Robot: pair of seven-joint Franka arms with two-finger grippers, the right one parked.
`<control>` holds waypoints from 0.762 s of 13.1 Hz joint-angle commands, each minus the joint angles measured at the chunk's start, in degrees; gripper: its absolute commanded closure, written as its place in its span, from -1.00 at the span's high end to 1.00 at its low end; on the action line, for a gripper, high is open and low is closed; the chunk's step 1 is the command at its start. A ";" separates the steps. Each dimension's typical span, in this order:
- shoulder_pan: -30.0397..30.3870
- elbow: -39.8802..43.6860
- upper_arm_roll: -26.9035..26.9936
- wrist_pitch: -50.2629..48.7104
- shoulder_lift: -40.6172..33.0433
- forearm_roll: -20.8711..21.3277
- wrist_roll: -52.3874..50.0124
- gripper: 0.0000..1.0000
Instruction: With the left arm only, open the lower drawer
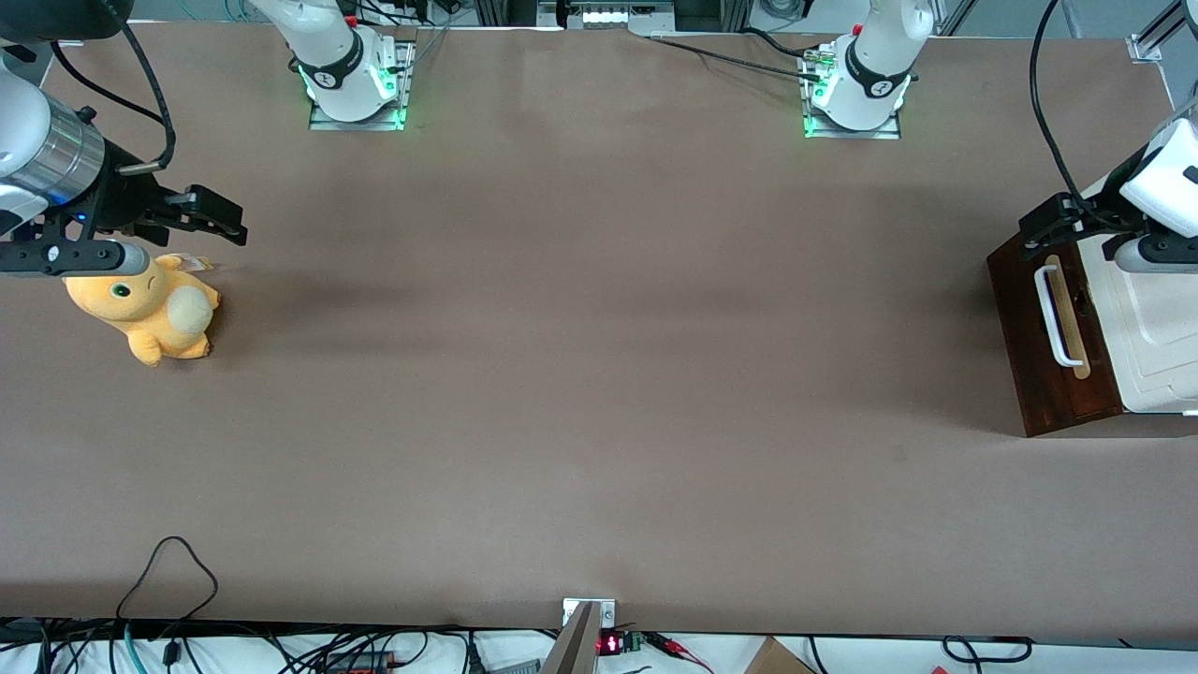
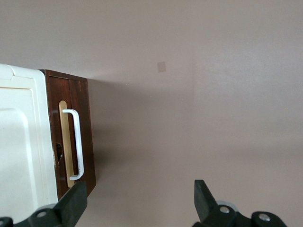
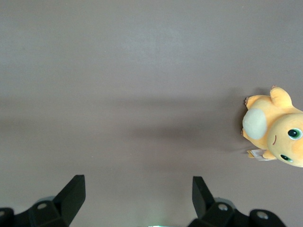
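The lower drawer [image 1: 1039, 346] has a dark brown front with a white bar handle [image 1: 1056, 314] on a tan strip. It looks shut and sits at the working arm's end of the table. The left arm's gripper [image 1: 1053, 225] hovers above the end of the drawer front that is farther from the front camera. In the left wrist view the gripper [image 2: 139, 189] is open and empty, with its fingers [image 2: 75, 201] wide apart. One finger is close to the end of the handle [image 2: 75, 144] and the drawer front [image 2: 87, 132], with no contact visible.
The cream-white cabinet panel [image 1: 1161, 328] adjoins the drawer front and also shows in the left wrist view [image 2: 19, 142]. An orange plush toy [image 1: 150, 304] lies toward the parked arm's end of the table. A black cable loop [image 1: 168, 571] lies near the table's front edge.
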 commanded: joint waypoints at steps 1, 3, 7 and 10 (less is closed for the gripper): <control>0.97 0.81 -0.68 -1.47 0.03 -1.41 1.71 1.00; 0.88 1.16 -0.68 -1.65 0.11 -1.33 1.36 1.00; 0.88 1.78 -0.68 -1.74 0.73 -1.41 1.80 1.00; 0.88 1.78 -0.68 -4.36 0.82 -1.68 1.80 1.00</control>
